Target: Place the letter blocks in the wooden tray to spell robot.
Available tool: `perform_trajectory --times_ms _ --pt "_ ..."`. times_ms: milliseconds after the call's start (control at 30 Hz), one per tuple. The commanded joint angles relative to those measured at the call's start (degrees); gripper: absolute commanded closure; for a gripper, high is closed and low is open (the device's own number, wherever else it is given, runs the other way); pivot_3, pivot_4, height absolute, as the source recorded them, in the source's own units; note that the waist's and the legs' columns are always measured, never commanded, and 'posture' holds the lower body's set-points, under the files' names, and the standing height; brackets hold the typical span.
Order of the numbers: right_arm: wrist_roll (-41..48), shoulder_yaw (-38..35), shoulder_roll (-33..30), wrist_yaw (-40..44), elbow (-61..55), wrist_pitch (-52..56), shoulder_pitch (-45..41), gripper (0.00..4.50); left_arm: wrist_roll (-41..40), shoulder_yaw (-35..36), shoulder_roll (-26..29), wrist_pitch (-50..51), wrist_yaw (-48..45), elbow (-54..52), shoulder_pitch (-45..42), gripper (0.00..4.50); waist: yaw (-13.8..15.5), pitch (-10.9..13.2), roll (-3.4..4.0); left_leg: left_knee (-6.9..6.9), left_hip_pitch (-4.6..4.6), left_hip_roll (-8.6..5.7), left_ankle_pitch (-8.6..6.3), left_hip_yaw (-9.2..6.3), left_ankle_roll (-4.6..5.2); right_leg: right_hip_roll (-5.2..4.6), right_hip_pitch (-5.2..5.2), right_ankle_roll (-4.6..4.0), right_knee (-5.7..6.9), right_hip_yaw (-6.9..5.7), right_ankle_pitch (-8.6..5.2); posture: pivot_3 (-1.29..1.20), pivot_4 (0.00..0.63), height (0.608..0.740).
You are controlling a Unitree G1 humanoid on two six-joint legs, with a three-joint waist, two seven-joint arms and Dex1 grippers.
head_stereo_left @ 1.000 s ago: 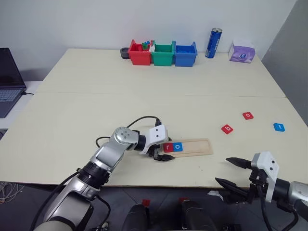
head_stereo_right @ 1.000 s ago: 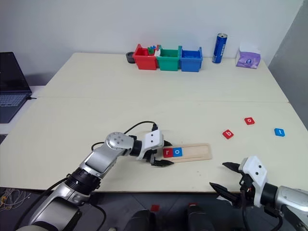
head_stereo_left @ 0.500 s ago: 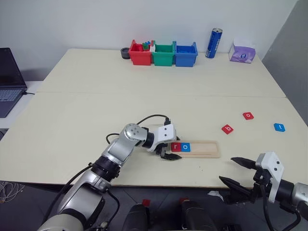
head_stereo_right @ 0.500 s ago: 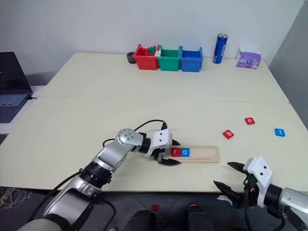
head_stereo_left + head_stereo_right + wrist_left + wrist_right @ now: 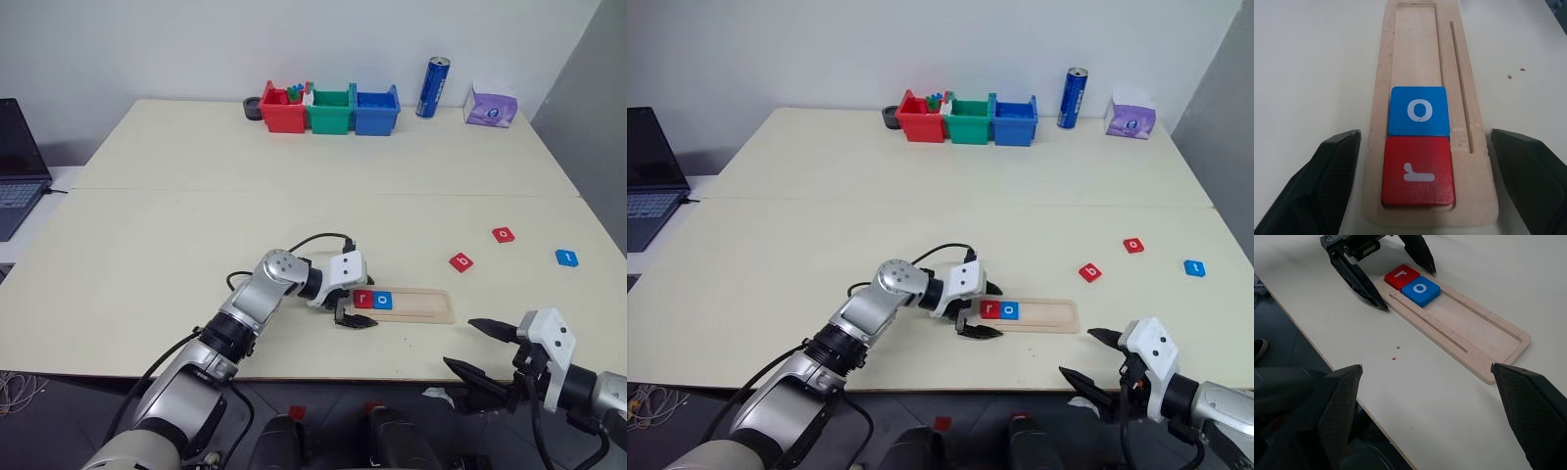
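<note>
The pale table (image 5: 196,206) spans most of the left eye view. Below centre lies the wooden tray (image 5: 421,305), long and narrow, with a red "r" block (image 5: 363,299) and a blue "o" block (image 5: 382,301) touching side by side at its left end. The left gripper (image 5: 351,306) straddles that end with fingers spread wide, holding nothing. At lower right the right gripper (image 5: 475,348) hangs splayed and empty (over the table's near edge). Right of centre, three loose blocks lie apart: red "b" (image 5: 461,261), red "o" (image 5: 503,235), blue "t" (image 5: 566,258).
</note>
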Motion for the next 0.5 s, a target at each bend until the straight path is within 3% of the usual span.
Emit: perform_trajectory --times_ms 33,333,500 --pt "1.2 -1.4 -0.1 0.1 -1.8 0.2 -0.5 0.0 -0.6 2.2 -0.4 -1.9 0.9 -1.0 -0.8 0.04 0.0 0.0 0.0 0.0 0.0 0.0 0.0 0.0 0.0 0.0 0.0 0.0 0.0 0.0 0.0 0.0 0.15 0.74" --pt "0.7 -4.2 -0.3 0.2 0.1 0.1 -1.6 0.0 -6.6 9.1 1.7 2.0 1.0 -7.7 1.9 0.04 -0.1 0.0 0.0 0.0 0.0 0.06 0.0 0.01 0.0 0.0 0.0 0.0 0.02 0.0 0.0 0.0 0.15 0.74" --pt "1.3 -4.7 0.6 -4.5 2.7 3.5 -7.2 0.0 -10.5 13.6 5.3 7.0 2.1 -16.6 6.5 0.04 -0.3 0.0 0.0 0.0 0.04 0.18 0.0 0.0 0.0 -0.01 0.0 0.0 0.05 0.03 0.0 0.0 0.15 0.74"
